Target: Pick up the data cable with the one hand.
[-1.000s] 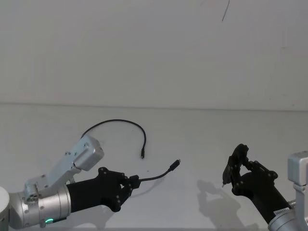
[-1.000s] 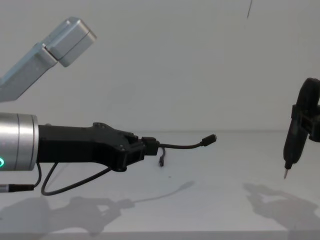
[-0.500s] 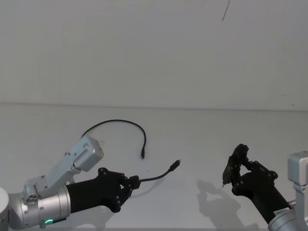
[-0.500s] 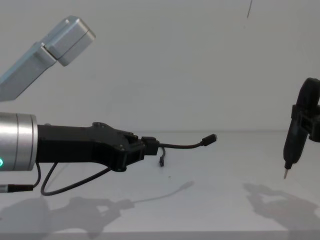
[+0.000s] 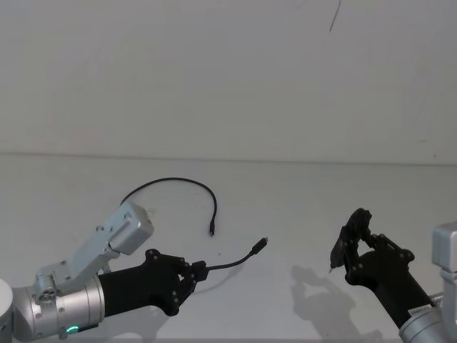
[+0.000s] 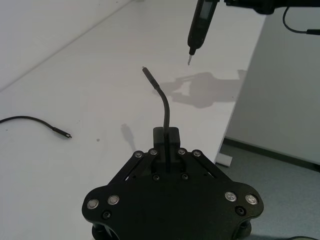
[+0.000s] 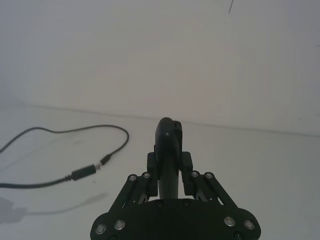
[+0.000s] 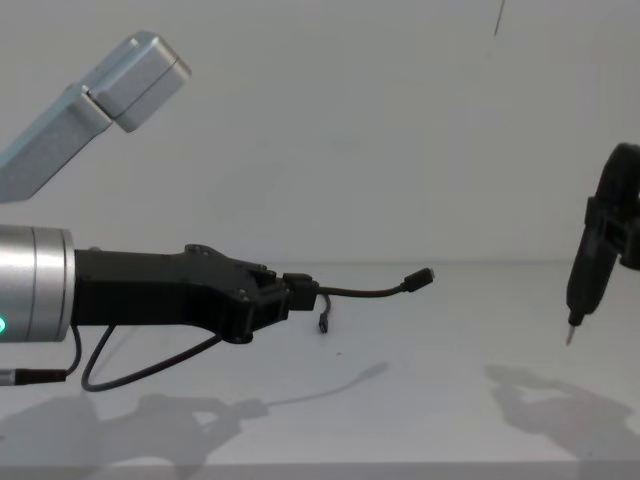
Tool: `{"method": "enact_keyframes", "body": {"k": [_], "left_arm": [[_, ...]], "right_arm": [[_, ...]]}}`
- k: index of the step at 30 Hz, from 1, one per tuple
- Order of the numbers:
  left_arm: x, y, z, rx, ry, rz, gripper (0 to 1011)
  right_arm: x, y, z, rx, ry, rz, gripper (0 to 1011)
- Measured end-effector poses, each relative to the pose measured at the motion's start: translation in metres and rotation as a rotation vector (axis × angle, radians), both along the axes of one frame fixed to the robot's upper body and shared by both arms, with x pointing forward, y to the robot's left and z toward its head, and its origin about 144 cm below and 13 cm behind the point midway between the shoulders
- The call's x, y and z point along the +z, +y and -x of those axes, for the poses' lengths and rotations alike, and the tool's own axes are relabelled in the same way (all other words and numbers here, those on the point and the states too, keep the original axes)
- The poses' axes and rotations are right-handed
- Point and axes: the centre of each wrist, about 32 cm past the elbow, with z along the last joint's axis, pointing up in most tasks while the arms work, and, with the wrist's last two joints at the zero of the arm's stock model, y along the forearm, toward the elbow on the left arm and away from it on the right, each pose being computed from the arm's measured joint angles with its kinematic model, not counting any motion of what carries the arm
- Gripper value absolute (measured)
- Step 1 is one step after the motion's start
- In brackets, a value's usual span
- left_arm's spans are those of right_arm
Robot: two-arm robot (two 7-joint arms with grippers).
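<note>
left gripper: the left gripper (image 5: 198, 270) reaches forward and inward above the white table (image 5: 300, 196) on the left side of the head view; its narrow fingers are closed onto the data cable (image 5: 171, 179).
grip point: the fingers clamp the cord a short way behind one plug; in the left wrist view that short free end (image 6: 164, 102) rises out of the left gripper (image 6: 166, 137) and curves forward, plug uppermost.
data cable, lifted part: in the chest view the held end (image 8: 370, 293) projects sideways from the left gripper (image 8: 300, 293), clear of the table surface, with its shadow on the table below.
data cable, resting part: the rest of the cord arcs across the table behind the left arm; the far plug (image 5: 212, 230) lies on the table, near the held end but apart from it.
left wrist: silver cylinder with a green glowing ring (image 5: 71, 329).
right gripper: the right gripper (image 5: 355, 237) sits at the right, raised above the table, well apart from the cable, closed on a black pen-shaped tool (image 8: 583, 285) whose metal tip points down.
right wrist view: the pen-shaped tool (image 7: 167, 145) stands between the closed fingers; the cable (image 7: 65, 131) lies farther off.
writing: a small label on the right arm (image 5: 414, 312); its text cannot be read.
</note>
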Motion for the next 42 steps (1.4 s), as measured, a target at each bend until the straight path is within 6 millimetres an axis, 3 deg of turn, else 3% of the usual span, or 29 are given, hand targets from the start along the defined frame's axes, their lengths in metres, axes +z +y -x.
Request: {"method": "enact_keyframes", "body": {"k": [20, 42], "left_arm": [[0.0, 0.0, 0.0, 0.0, 0.0, 0.0, 41], [0.0, 0.0, 0.0, 0.0, 0.0, 0.0, 41]], "right_arm": [[0.021, 0.003, -0.001, 0.099, -0.05, -0.135, 269], [0.022, 0.008, -0.002, 0.167, -0.062, -0.196, 269]]}}
